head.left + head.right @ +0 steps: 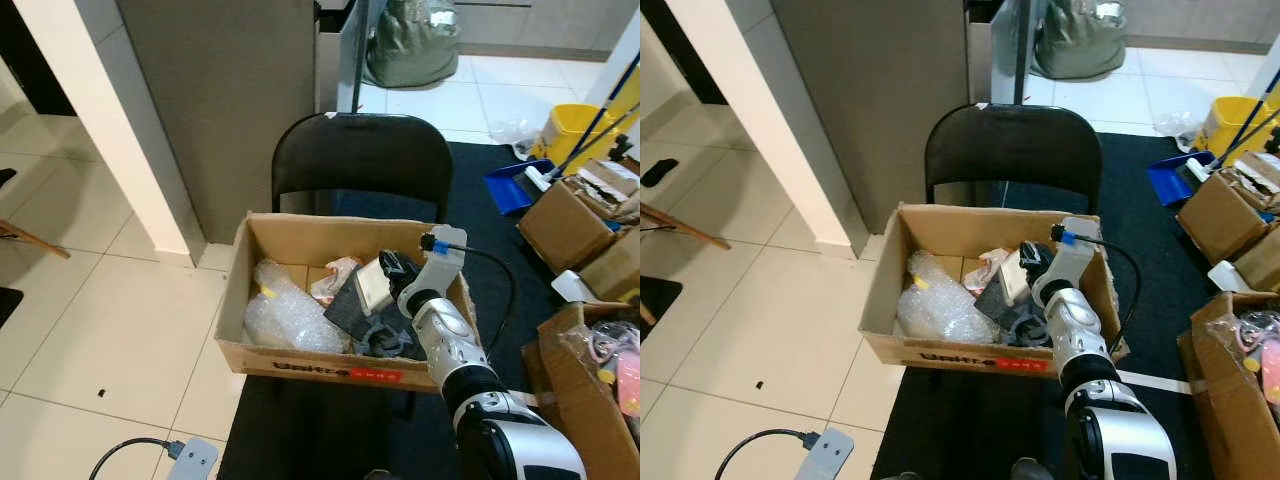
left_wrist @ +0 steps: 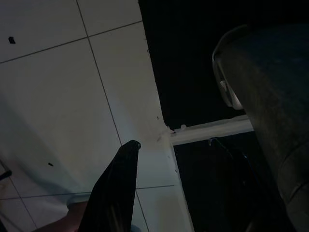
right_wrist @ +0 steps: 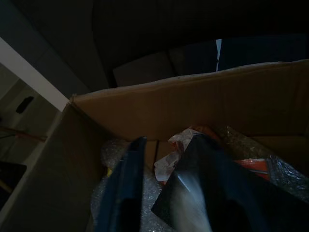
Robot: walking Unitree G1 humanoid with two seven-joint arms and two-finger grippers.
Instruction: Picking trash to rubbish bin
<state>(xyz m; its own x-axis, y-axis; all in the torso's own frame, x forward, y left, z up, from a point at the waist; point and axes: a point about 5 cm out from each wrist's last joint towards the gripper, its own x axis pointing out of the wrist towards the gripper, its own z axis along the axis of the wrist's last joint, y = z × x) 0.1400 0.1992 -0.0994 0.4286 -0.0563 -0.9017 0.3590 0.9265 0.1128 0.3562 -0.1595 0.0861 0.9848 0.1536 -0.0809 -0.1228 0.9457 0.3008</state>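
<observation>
Trash (image 1: 375,286) gripped by right claw (image 1: 392,275) inside cardboard box (image 1: 300,238), left claw's state unclear

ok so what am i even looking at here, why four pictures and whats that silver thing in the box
It is a humanoid robot clearing up trash. The top two pictures come from the two cameras in its head, looking down. The other two come from cameras on its wrists.

The silver thing is its right arm. The right gripper reaches into a cardboard box that sits on a black chair. In the box lie bubble wrap, crumpled paper and dark scraps.

The right wrist picture looks along that gripper's two black fingers. A white, box-like piece sits against them; whether it is actually gripped is unclear.

The left wrist picture shows the left gripper hanging idle over floor tiles.
</observation>
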